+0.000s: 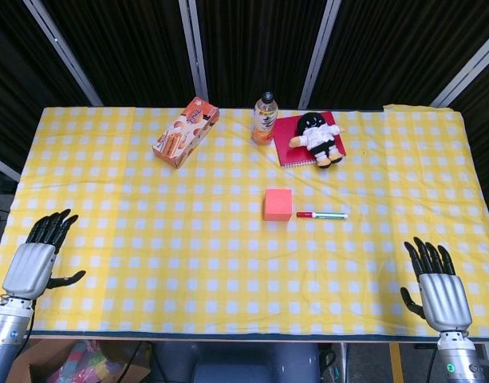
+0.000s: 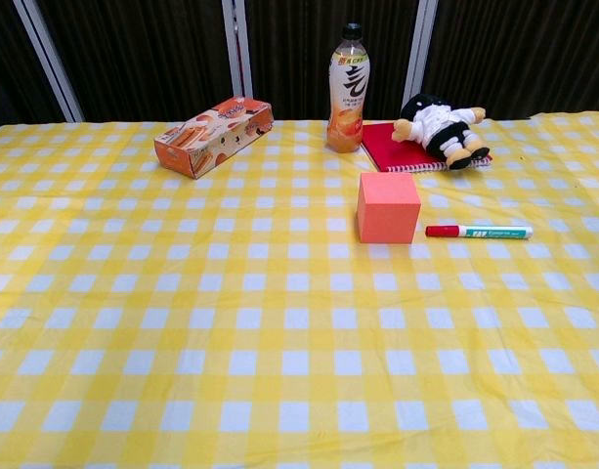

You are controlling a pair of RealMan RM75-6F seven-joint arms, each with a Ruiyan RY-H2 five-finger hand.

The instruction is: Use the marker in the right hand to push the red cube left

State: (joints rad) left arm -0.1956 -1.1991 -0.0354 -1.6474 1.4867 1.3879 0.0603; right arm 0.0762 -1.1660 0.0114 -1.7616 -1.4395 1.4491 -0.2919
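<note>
Chest view puts the red cube (image 2: 388, 207) mid-table on the yellow checked cloth (image 2: 182, 322), with the marker (image 2: 478, 232) lying just beside its right face, red cap toward it, handy for a leftward shove. Nothing holds the marker yet. From the head view, the right hand (image 1: 437, 287) rests at the near table edge, fingers apart and empty, well apart from the marker; the left hand (image 1: 38, 257) likewise lies spread and idle.
</note>
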